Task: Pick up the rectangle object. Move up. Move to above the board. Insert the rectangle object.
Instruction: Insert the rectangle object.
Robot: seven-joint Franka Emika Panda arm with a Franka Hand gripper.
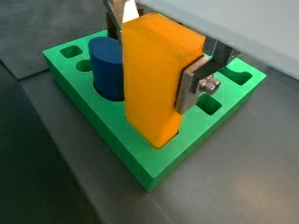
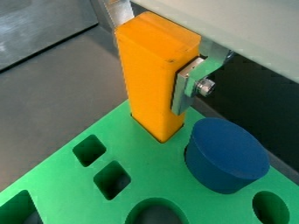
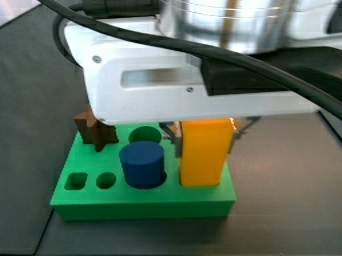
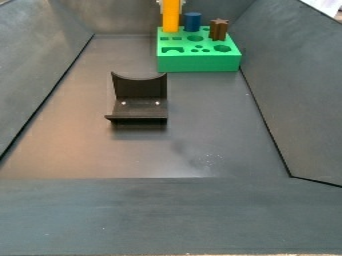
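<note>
While clamped between the two silver fingers (image 1: 194, 77) of the hand (image 1: 158, 44), stands upright with its lower end in the board (image 1: 163, 162): the rectangle object (image 1: 155, 80), orange-yellow and flat-sided. That lower end sits inside a cut-out. Pinched near its upper part, with a finger plate and its bolt pressed flat against one side in both wrist views (image 2: 193, 80).

Seen in a side view as a tall yellow block (image 3: 205, 152) at a front corner of the green slab (image 3: 134, 200), hanging below the hand's white body (image 3: 201, 85). Just beside it, upright in the board, a shorter blue cylinder (image 3: 143, 165); near but apart in a wrist view (image 1: 107, 68), and likewise separate in the other close view (image 2: 225, 155). At a back corner of the board, a brown star-shaped block (image 3: 91, 130), partly hidden by the white housing.

Several open cut-outs across the green top: square and rounded holes (image 2: 112, 179) in a wrist view, small slots (image 3: 90, 182) along the front edge in a side view.

From the far side view, board (image 4: 198, 55) at the far end of the dark tabletop (image 4: 174, 150), carrying the yellow block (image 4: 171, 14), the blue cylinder (image 4: 194, 22) and the brown block (image 4: 219, 28). Well apart from it, nearer the middle of the tabletop, the fixture (image 4: 136, 98), a dark bracket on its base plate.
</note>
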